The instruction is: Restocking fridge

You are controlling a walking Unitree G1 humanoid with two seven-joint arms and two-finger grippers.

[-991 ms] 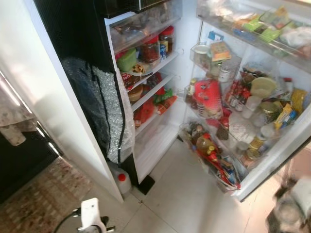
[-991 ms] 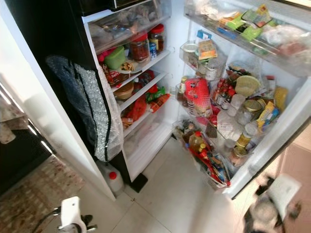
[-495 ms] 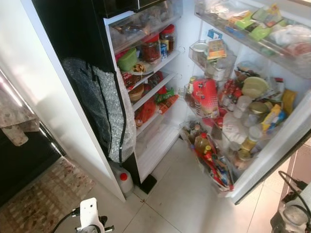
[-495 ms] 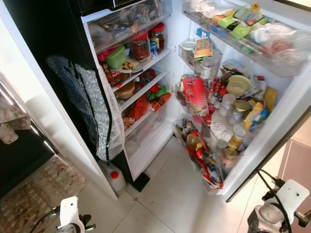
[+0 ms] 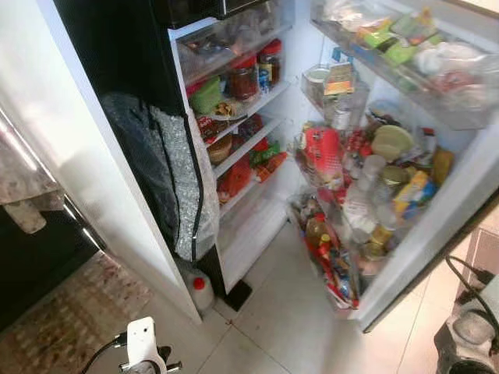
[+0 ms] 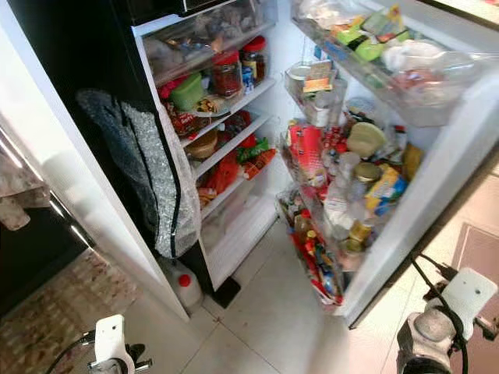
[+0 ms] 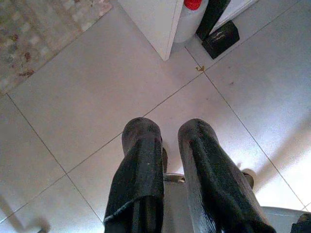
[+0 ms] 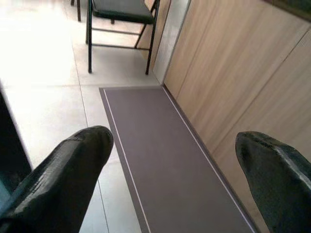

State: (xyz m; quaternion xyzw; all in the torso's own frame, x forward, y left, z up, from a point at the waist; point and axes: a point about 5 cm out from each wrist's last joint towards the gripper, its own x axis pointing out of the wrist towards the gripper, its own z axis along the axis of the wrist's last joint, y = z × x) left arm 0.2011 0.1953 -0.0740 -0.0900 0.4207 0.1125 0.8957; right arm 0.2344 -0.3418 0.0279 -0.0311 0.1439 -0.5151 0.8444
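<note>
Fridge (image 5: 242, 164) open ahead of me, shelves crowded with jars; door (image 6: 437, 179) racks packed full. Judgement: pick free shelf space before bringing stock, mind swinging door. Right gripper (image 8: 180, 184) low beside door, fingers spread wide, empty. Left gripper (image 7: 167, 174) over floor tiles (image 7: 87, 87), fingers nearly together, holding nothing.
</note>
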